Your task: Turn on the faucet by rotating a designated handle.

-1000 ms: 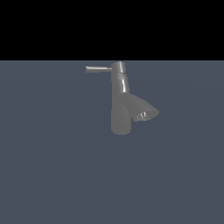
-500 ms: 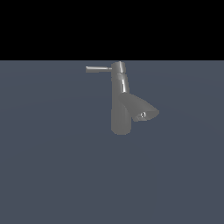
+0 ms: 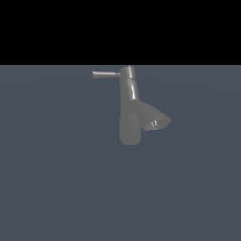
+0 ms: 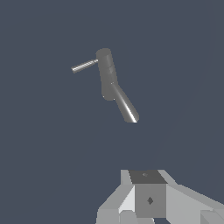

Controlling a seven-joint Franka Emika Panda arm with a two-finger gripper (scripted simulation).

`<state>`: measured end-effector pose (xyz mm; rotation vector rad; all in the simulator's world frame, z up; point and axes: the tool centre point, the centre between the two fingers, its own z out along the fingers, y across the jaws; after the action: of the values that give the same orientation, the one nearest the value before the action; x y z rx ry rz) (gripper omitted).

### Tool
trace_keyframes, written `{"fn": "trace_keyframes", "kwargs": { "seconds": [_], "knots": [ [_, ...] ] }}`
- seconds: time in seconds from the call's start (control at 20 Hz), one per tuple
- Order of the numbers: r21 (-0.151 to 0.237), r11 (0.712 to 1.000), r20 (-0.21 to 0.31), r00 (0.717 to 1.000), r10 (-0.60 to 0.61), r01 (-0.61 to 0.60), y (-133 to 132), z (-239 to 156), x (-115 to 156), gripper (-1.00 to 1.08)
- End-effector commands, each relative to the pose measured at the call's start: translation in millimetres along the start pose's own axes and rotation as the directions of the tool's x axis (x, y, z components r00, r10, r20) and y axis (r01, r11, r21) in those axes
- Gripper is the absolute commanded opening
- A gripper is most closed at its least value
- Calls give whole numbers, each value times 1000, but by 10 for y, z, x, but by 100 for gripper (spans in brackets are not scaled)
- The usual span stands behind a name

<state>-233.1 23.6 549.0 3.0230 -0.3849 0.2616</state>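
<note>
Pincer: gripper (image 4: pixel 148 214) seen only in the wrist view, and only as its grey body; fingertips cut off by the frame edge, so opening cannot be told; nothing visibly held
Faucet: faucet (image 3: pixel 130 113) standing alone on the dark floor, well apart from the gripper, out ahead of it with bare ground between
Handle: handle (image 3: pixel 105 74) a thin rod jutting sideways from the top cap, toward the exterior view's left
Handle, wrist view: handle (image 4: pixel 84 66) on the far side of the faucet (image 4: pixel 107 74) column from the gripper, free end pointing away from the column
Long axis: roughly level, crosswise to the upright column, opposite in direction to the flared spout (image 3: pixel 153 117)
Deciding relation: handle sits beyond and off to one side of the gripper, not in line with it; no contact anywhere
Judgement: approach not yet closed; next move likely a long reach to the rod's free end, clear of the spout, for a sideways push
</note>
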Motion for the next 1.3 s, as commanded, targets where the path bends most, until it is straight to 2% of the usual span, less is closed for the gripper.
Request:
{"fn": "trace_keyframes", "kwargs": {
  "seconds": [0.0,0.6,1.25],
  "knots": [
    [-13,999,-27,999,47,-48,-100,-74,46,-100],
    [-61,966,-129,962,243,-252,-651,-185,348,-100],
    [-96,895,-183,891,415,-436,-1253,172,836,-100]
  ]
}}
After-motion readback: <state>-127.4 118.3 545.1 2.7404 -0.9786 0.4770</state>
